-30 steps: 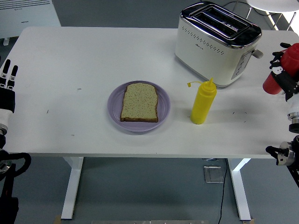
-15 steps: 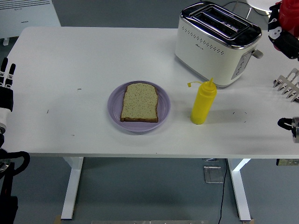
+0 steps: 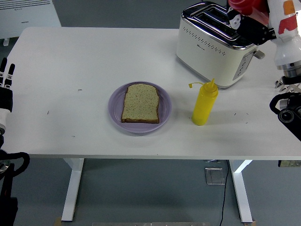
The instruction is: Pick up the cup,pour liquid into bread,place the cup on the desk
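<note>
The right hand holds the red cup closed in its fingers, high above the toaster — carried toward the bread, I judge — left hand idle at the tabletop edge.

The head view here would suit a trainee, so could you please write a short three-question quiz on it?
1. True or false: the slice of bread lies on the purple plate.
2. What stands nearest the yellow squeeze bottle? A) a kettle B) the toaster C) a bowl
3. Fill in: the right robot hand holds a red ____ high above the toaster, at the picture's top edge.

Key
1. True.
2. B; the toaster stands just behind the bottle.
3. cup; only its lower part shows. The left robot hand rests at the table's left edge.
</note>
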{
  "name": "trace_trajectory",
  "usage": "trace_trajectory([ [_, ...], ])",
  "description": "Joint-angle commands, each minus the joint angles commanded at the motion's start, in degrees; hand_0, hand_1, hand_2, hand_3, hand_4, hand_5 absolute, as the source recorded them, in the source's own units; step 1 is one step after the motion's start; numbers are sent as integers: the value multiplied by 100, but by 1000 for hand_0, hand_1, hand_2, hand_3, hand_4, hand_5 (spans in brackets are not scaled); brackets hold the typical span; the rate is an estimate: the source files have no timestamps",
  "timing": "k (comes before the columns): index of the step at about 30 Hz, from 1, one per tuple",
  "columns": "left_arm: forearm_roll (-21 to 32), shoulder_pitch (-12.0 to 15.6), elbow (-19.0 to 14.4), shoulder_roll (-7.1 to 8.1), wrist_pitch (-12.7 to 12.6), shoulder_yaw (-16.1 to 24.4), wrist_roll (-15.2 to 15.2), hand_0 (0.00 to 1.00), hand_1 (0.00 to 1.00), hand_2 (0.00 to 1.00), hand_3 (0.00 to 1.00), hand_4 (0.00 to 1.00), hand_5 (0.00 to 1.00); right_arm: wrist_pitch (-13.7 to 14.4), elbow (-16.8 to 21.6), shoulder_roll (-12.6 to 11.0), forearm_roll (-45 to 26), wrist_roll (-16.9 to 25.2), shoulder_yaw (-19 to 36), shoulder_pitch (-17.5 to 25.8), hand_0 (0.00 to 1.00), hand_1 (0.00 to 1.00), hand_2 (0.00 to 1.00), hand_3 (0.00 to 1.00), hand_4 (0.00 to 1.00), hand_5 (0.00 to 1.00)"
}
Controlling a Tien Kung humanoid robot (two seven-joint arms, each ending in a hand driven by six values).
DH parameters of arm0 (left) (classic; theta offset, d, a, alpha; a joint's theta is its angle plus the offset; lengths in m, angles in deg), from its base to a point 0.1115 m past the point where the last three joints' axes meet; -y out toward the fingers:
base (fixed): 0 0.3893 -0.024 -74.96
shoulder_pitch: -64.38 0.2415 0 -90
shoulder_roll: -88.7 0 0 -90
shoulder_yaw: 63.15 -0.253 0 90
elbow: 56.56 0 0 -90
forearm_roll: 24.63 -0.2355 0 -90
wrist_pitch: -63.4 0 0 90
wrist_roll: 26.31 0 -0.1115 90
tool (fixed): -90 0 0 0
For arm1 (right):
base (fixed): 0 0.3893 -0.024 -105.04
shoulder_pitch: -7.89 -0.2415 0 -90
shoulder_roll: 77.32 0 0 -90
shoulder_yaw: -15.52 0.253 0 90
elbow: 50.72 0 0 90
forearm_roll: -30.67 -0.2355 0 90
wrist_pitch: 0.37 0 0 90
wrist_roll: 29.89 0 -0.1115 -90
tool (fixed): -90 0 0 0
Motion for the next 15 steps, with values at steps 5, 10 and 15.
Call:
trace_trajectory([
  [5, 0, 3, 0, 0, -1, 12, 1, 808, 793, 842, 833, 488, 998, -181, -105, 2, 700, -177, -292, -265, 298, 320, 437, 541, 343, 2],
  [10, 1, 9, 2, 0, -2, 22, 2, 808, 793, 842, 833, 488, 998, -546, -383, 46, 1490, -523, -693, -703, 306, 326, 445, 545, 342, 2],
  [15, 2, 12, 4, 0, -2, 26, 2, 809, 793, 842, 834, 488, 998, -858, -629, 74, 2444, -944, -951, -1093, 312, 331, 450, 545, 341, 2],
])
